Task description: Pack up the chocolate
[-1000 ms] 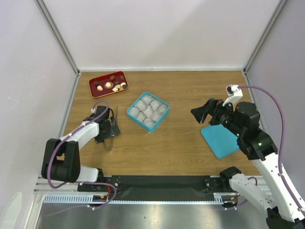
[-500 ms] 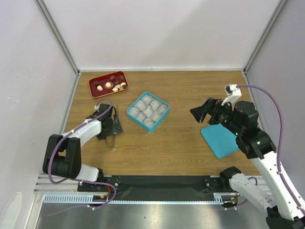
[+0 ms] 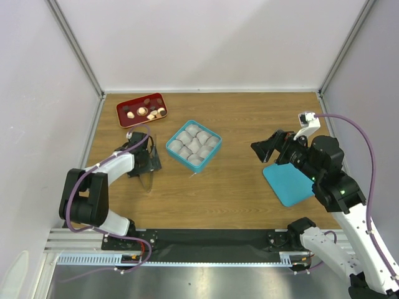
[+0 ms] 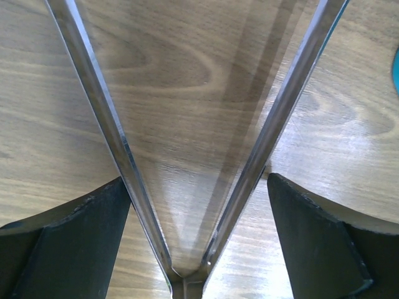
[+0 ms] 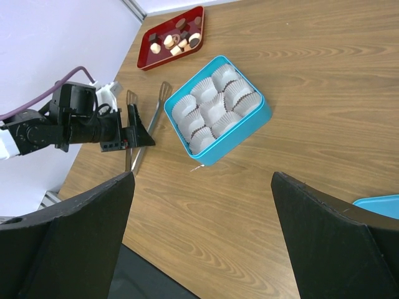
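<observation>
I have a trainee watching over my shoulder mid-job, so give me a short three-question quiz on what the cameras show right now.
1. True or false: the flat teal lid sits on the square teal box of white paper cups.
2. What lies between the open fingers of the left gripper? A) the long metal tongs B) the teal lid C) a spoon
3. Fill in: the small round brown and tan chocolates lie in the shallow tray, whose colour is ___.

Key: 1 false, the lid lies on the table apart from the box; 2 A; 3 red.
</observation>
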Robot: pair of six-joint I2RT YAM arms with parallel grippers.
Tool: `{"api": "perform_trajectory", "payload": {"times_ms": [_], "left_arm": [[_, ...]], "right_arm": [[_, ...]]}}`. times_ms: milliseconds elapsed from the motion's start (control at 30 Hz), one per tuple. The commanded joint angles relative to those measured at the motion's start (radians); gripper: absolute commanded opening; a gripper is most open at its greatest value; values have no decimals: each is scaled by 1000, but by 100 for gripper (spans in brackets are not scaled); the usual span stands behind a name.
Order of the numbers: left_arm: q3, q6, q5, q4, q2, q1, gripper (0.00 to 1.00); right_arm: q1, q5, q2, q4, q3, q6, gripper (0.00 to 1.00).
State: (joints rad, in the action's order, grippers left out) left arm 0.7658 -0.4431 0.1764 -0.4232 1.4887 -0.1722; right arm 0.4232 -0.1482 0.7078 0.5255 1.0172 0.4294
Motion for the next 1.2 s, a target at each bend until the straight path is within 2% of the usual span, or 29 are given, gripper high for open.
{"api": "perform_trajectory", "payload": {"times_ms": [0, 67, 400, 500, 567, 700, 933, 1167], "left_arm": [[-17, 17, -6, 55, 10, 11, 97], [6, 18, 41, 40, 24, 11, 99], [30, 52, 14, 41, 87, 26, 93], [23, 50, -12, 61, 93, 30, 88], [27, 50, -17, 55, 96, 28, 79], [56, 47, -20, -18, 52, 17, 70], [237, 73, -14, -247, -41, -9, 69], [311, 118, -89, -382, -116, -13, 67]], "right_arm": [[5, -7, -10, -15, 3, -18, 100], [8, -5, -13, -15, 6, -23, 100], [11, 13, -19, -18, -6, -29, 100], [12, 13, -16, -16, -5, -29, 100], [12, 13, -16, -18, -6, -29, 100], [11, 7, -11, -22, -5, -20, 100], [12, -11, -10, -36, -2, 8, 100], [12, -25, -10, -29, 3, 23, 100]]}}
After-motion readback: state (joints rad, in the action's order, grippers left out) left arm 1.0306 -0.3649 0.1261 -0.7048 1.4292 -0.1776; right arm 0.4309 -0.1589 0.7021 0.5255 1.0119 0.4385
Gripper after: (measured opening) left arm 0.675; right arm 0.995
